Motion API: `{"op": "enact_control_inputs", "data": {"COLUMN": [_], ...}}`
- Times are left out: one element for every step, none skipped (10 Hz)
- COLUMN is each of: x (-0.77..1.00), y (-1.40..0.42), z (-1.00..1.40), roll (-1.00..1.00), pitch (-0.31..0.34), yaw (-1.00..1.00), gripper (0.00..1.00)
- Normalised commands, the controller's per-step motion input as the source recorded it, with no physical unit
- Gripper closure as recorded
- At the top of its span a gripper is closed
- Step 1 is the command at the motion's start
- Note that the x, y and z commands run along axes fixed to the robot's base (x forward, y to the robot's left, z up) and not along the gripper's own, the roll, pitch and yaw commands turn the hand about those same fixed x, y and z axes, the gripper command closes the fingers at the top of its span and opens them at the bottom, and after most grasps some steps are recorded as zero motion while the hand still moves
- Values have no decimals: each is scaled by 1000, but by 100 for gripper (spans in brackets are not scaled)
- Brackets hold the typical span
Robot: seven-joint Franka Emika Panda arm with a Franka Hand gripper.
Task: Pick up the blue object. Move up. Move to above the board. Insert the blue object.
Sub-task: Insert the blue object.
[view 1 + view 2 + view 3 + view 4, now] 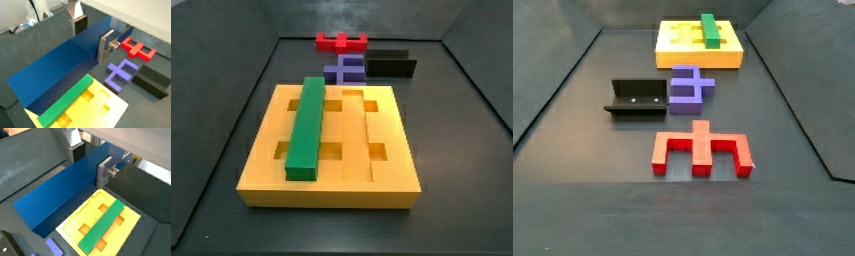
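Close under the wrist, the pincer (92, 34) is clenched on the blue object (57, 70), its flat silver fingers (105, 46) pressed against either side of the long dark blue bar, which runs down and away from the plates in both wrist views; the same grip shows again with the pincer (88, 159) around the blue object (63, 195); the bar hangs in the air above the board (130, 215), which lies below and beside it in a wrist view; neither the arm nor the bar appears in the side views, so how high it is held I cannot tell; on the dark floor, the board (392, 165) is a big yellow slab with grooves and rectangular cut-outs; a green bar (306, 125) lies lengthwise in one of its grooves, near one edge; just beyond the board sits a purple block (344, 69), and beside that the fixture (390, 65), a dark L-shaped bracket; farthest off rests a red piece (341, 42) with prongs, standing apart from the purple block in a side view.
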Motion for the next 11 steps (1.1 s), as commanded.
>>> {"op": "enact_control_inputs", "data": {"x": [671,560,417,329,200,63,0,0,-177,-320,-280], "y": [-46,-94,-97,-149,-109,-126,-151,-197,-243,-246,-220], "z": [-1000,-1000,-1000,-1000,-1000,-980,-914,-866,-771,-637,-503], "roll": [37,0,0,0,0,0,14,73,131,161,137], "pitch": [-26,-43,-84,-84,-111,-154,-181,-203,-236,-251,-229], "yaw": [20,46,0,0,-83,-97,-54,0,0,14,46], "gripper": [100,100,100,100,100,100,100,100,100,100,100]}}
